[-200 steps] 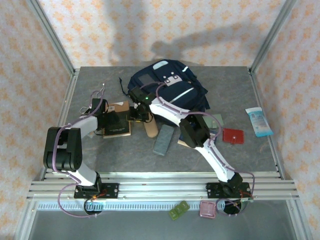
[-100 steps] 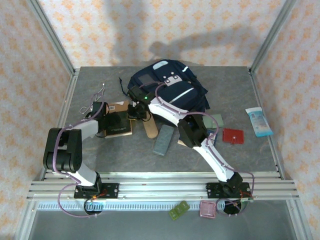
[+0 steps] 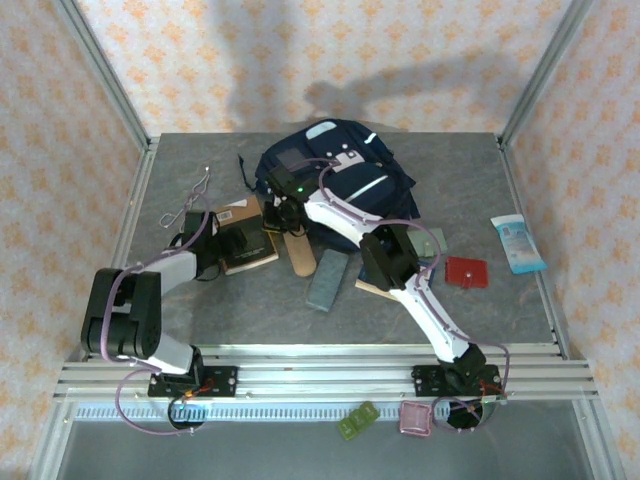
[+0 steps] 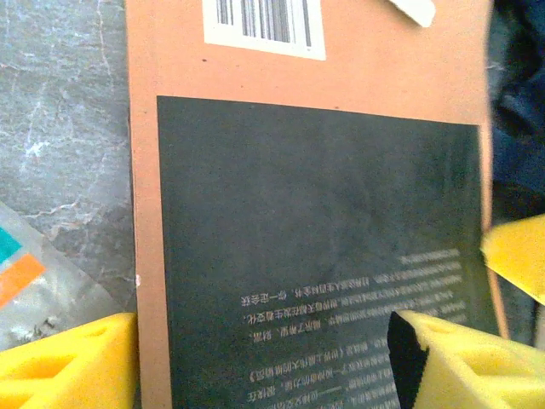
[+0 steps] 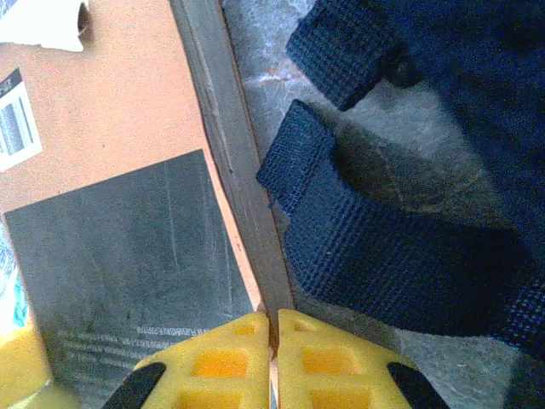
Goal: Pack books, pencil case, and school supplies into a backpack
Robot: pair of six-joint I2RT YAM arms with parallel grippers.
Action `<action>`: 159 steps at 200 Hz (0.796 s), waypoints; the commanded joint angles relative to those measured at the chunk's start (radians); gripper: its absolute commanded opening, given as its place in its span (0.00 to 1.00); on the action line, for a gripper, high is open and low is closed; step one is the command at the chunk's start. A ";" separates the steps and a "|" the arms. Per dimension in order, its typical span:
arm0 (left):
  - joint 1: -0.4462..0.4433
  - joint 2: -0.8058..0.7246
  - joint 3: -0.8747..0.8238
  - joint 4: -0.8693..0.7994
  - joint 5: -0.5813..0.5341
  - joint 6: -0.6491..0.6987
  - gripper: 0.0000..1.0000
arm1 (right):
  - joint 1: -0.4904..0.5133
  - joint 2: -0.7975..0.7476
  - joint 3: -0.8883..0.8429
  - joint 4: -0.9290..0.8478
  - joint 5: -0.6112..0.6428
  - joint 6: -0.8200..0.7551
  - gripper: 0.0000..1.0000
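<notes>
Brown dark-panelled book, right end effector pinching its edge, left end effector released

From above, the left arm covers part of the brown book, and the right arm hides the backpack's near flank. In the left wrist view, the top edge cuts the book's barcode label, and its print is too blurred to read.

grey table, patterned peach walls
</notes>
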 commanded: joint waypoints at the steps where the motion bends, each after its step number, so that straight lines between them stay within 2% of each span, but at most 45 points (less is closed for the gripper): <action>1: -0.034 -0.086 0.015 0.162 0.204 -0.031 0.70 | 0.040 0.063 -0.059 -0.036 -0.024 -0.001 0.08; 29: -0.036 -0.137 0.002 0.171 0.185 -0.040 0.69 | 0.040 0.057 -0.061 -0.035 -0.026 0.000 0.08; 49: -0.036 -0.111 -0.009 0.167 0.173 -0.033 0.69 | 0.040 0.054 -0.063 -0.036 -0.027 0.000 0.08; 78: -0.048 -0.058 -0.018 0.180 0.180 -0.041 0.59 | 0.040 0.051 -0.068 -0.038 -0.026 0.002 0.08; 108: -0.050 -0.037 0.012 0.114 0.148 -0.006 0.37 | 0.037 0.039 -0.081 -0.027 -0.025 0.000 0.08; 121: -0.050 -0.035 0.021 0.100 0.145 0.000 0.35 | 0.036 0.038 -0.080 -0.024 -0.026 0.000 0.08; 138: -0.050 -0.047 0.030 0.086 0.143 -0.002 0.19 | 0.036 0.033 -0.083 -0.024 -0.029 -0.001 0.08; 151: -0.051 -0.069 0.039 0.067 0.132 -0.003 0.17 | 0.033 0.023 -0.087 -0.018 -0.040 -0.007 0.09; 159: -0.051 -0.086 0.050 0.043 0.120 0.001 0.10 | 0.027 0.010 -0.093 -0.013 -0.052 -0.011 0.10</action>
